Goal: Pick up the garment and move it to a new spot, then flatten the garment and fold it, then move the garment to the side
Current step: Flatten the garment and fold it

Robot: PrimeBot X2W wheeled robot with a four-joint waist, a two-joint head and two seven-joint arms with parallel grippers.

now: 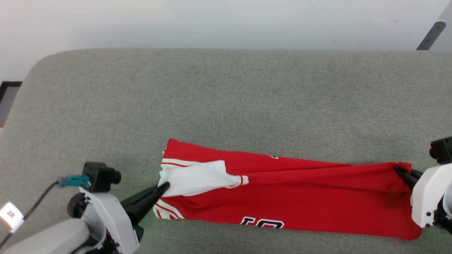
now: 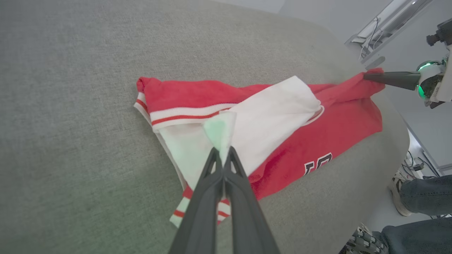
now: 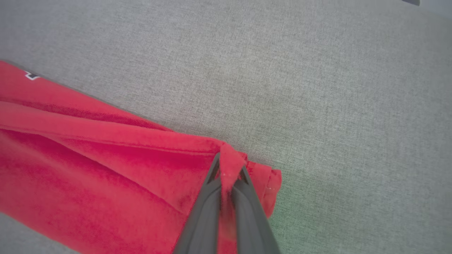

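Left gripper (image 2: 222,155): jaws pinched together on a white sleeve (image 2: 272,120), with a tab of that cloth sticking up past the tips. It comes in low from the garment's left end, at the neck and armhole end where the striped trim (image 2: 183,116) shows.

Right gripper (image 3: 227,173): closed on a bunched fold of red cloth at the far corner of the opposite end, near the hem. The fabric humps up between the fingers.

Garment (image 1: 300,197): lies on the grey table (image 1: 226,98) as a long narrow band, stretched left to right between the two grippers. It sits in the near half of the table, toward the right. The sleeve is laid over the red body. Long creases run down the band. The black lettering (image 1: 261,223) is cut off at the near edge, so the body looks doubled under itself.

Beyond the table edge, the left wrist view shows a person's legs and shoes (image 2: 420,197), well apart from the work.

Step, as I judge it: flatten and fold. The shirt is already down on the table, not neatly folded and not yet moved to the side.

Next move calls for both grips to open and let go of the shirt. After that the sleeve must lie flat within the band. An uneven pull would likely skew the band or slip the thin sleeve edge out of the left fingers.
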